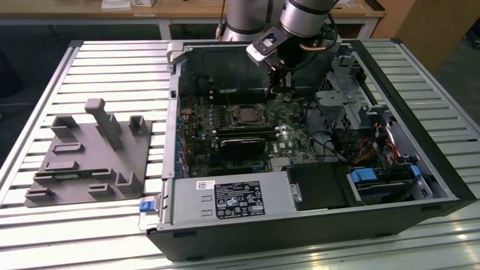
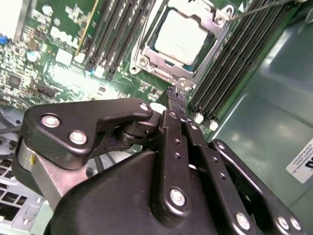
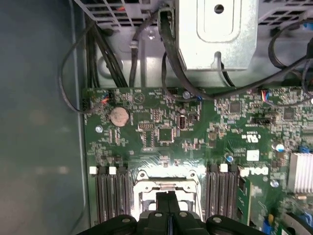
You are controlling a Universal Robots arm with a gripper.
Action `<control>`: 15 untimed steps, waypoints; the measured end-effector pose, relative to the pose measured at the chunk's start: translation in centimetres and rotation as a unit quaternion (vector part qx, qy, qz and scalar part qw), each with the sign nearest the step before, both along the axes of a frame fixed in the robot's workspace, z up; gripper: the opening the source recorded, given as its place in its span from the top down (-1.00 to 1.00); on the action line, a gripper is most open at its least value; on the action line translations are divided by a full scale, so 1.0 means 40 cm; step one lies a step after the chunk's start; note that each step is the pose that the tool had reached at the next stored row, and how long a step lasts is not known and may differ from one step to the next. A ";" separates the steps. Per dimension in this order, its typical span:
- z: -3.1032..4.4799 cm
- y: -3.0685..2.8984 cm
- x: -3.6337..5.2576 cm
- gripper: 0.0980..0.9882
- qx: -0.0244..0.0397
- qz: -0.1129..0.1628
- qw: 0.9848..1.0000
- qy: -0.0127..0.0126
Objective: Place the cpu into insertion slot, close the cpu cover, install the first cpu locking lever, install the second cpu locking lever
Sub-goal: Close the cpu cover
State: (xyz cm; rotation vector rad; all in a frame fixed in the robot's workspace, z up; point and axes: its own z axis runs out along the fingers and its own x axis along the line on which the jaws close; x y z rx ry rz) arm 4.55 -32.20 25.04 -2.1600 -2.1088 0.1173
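The cpu (image 2: 180, 32) lies flat in the insertion slot (image 1: 244, 114) on the green motherboard. The silver cpu cover (image 2: 159, 59) lies down around the chip's edges. A thin metal lever rod (image 2: 259, 7) runs out from one corner of the socket. My gripper (image 2: 175, 100) hangs just above the board beside the socket, its black fingers pressed together with nothing between them. In the exterior view the gripper (image 1: 284, 94) is inside the case, just beyond the socket towards the far wall. In the first wrist view the shut fingers (image 3: 168, 205) partly hide the insertion slot (image 3: 146, 188).
Black memory slots (image 2: 117, 34) flank the socket on both sides. Cables (image 3: 112, 63) and a metal drive cage (image 1: 341, 104) crowd the case on the exterior view's right. A grey fixture block (image 1: 90, 152) stands on the slatted table to the exterior view's left.
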 end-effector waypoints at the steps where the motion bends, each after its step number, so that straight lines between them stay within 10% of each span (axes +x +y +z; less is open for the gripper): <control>1: 0.000 -0.001 -0.001 0.98 0.003 0.000 1.000 -0.004; 5: -0.003 -0.002 -0.005 0.98 0.014 0.002 1.000 -0.012; 15: -0.023 -0.008 -0.023 0.98 0.032 0.012 0.999 -0.016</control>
